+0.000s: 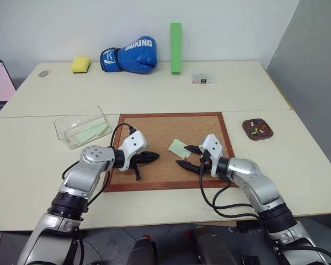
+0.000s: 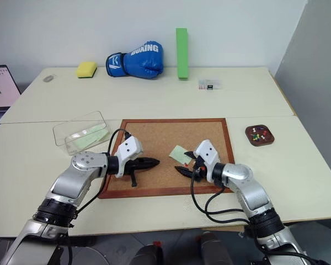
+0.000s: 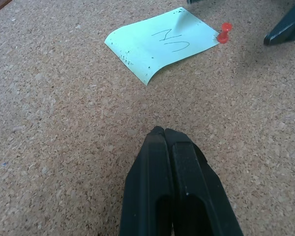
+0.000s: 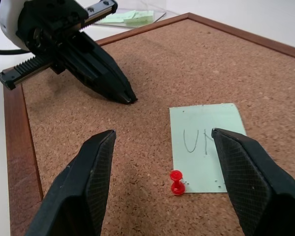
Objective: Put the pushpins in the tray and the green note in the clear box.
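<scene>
Right wrist view: we line up on the pushpin (image 4: 176, 182) pinning the green note (image 4: 206, 145) to the corkboard (image 1: 154, 132).
Our right gripper (image 4: 162, 184) is spread around it and must close; the left gripper (image 1: 156, 157) is pressed together nearby.

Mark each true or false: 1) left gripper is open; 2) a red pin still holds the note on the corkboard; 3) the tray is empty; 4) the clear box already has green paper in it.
1) False: the left gripper is shut, empty, over the corkboard.
2) True: a red pin sits at the note edge, between the open right gripper fingers.
3) False: the tray holds several pins.
4) True: the clear box holds green paper.
</scene>
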### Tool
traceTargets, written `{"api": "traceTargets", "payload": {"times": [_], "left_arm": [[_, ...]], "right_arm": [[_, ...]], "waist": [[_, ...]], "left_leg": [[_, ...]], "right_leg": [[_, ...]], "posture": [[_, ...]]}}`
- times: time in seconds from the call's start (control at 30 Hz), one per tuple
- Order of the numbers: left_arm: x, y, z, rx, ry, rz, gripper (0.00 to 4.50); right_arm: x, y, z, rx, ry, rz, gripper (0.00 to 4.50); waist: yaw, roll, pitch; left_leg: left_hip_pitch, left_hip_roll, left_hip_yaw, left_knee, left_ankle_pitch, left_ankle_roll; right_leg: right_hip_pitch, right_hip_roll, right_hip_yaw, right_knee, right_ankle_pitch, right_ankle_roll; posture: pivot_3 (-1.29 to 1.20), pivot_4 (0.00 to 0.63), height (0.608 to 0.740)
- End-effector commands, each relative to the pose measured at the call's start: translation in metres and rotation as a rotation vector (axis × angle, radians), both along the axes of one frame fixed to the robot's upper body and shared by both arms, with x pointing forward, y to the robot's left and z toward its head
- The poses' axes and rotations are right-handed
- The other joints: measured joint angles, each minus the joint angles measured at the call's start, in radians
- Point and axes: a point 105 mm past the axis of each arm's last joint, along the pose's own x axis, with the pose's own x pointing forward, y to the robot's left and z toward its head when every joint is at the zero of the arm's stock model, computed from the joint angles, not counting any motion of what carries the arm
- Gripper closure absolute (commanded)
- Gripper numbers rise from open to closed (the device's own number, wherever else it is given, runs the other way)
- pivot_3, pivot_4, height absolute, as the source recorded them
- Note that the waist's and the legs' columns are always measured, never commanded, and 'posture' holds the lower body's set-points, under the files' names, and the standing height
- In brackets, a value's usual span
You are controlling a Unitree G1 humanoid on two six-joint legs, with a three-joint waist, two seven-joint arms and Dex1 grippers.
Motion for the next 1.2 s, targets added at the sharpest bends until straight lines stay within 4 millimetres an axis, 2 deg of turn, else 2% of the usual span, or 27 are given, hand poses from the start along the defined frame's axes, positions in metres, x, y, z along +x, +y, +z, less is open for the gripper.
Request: {"api": "traceTargets", "payload": {"times": [0.03,0.13,0.4,0.57,0.8,1.03,1.2], "left_arm": [[-0.008,0.008,-0.014,0.037,0.061,0.009,4.5],[-0.008,0.008,-0.014,0.038,0.061,0.008,4.5],[-0.011,0.007,-0.015,0.04,0.063,0.002,4.5],[-0.01,0.007,-0.015,0.043,0.06,-0.002,4.5],[-0.007,0.005,-0.015,0.044,0.051,0.0,4.5],[-0.002,0.005,-0.015,0.045,0.035,0.012,4.5],[-0.002,0.004,-0.017,0.043,0.037,0.008,4.5]], "right_arm": [[0.0,0.007,-0.004,-0.005,-0.002,0.026,1.2],[0.001,0.006,-0.009,-0.017,0.001,0.023,1.66],[0.0,0.006,-0.007,-0.004,0.003,0.025,3.49],[0.006,0.003,-0.007,-0.018,-0.015,-0.012,4.43],[0.008,0.001,0.003,-0.004,-0.041,-0.025,4.43],[0.007,0.004,0.054,0.118,-0.105,-0.021,4.43],[0.01,0.002,0.069,0.153,-0.102,-0.042,4.43]], "waist": [[-0.001,0.0,0.0],[-0.001,0.0,0.0],[-0.001,0.0,0.0],[-0.001,0.0,0.0],[-0.001,0.0,0.0],[0.003,0.0,0.0],[0.005,-0.001,0.0]], "left_leg": [[0.0,0.0,0.0,0.0,0.0,0.0],[0.0,0.0,0.0,0.0,0.0,0.0],[0.0,0.0,0.0,0.0,0.0,0.0],[0.0,0.0,0.0,0.0,0.0,0.0],[0.0,0.0,0.0,0.0,0.0,0.0],[0.0,0.0,0.0,0.001,0.0,0.0],[0.001,0.0,-0.001,0.001,0.0,0.0]], "right_leg": [[0.0,0.0,0.0,0.0,0.0,0.0],[0.0,0.0,0.0,0.0,0.0,0.0],[0.0,0.0,0.0,0.0,0.0,0.0],[0.0,0.0,0.0,0.0,0.0,0.0],[0.0,0.0,0.0,0.001,0.0,0.0],[0.0,0.0,0.0,0.001,0.0,0.0],[0.001,0.0,-0.001,0.001,0.0,0.0]], "posture": [[0.0,0.15,0.74],[0.0,0.15,0.74],[0.0,0.15,0.74],[0.0,0.15,0.74],[0.0,0.15,0.74],[0.0,0.15,0.74],[0.0,0.15,0.74]]}}
